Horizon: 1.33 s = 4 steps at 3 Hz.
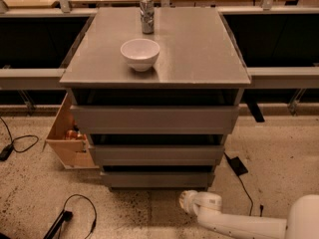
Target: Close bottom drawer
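Observation:
The grey cabinet [155,49] stands in the middle of the view with three drawers. The bottom drawer [157,179] is the lowest one, with a plain grey front. That front sits close under the middle drawer [156,155], with a dark gap above it. My gripper [188,201] is on the end of the white arm [239,225], low over the floor. It is just below and in front of the right part of the bottom drawer's front, a small way off it.
A white bowl [140,53] and a metal can [146,14] stand on the cabinet top. A tan wooden box [67,136] sits at the cabinet's left. Black cables [75,210] lie on the speckled floor to the left, and a black block with a cable [237,166] to the right.

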Each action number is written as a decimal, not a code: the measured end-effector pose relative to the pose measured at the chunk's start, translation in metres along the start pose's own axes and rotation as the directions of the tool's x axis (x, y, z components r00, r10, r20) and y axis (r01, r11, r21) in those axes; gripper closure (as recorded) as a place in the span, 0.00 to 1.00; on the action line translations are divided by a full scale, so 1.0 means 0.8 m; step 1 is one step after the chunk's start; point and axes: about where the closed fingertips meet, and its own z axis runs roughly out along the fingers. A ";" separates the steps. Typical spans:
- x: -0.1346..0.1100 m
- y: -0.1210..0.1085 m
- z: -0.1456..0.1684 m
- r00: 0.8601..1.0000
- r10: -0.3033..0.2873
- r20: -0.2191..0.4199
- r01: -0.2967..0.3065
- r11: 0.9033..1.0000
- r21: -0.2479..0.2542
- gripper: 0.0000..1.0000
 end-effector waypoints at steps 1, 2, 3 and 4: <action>-0.001 -0.052 -0.112 0.996 0.021 -0.084 -0.011 0.993 0.116 1.00; -0.041 -0.104 -0.234 0.988 0.061 -0.138 -0.024 0.967 0.253 1.00; -0.165 -0.110 -0.317 0.991 0.032 -0.129 0.010 0.950 0.313 1.00; -0.301 -0.047 -0.374 0.988 -0.084 -0.127 0.118 0.950 0.289 0.86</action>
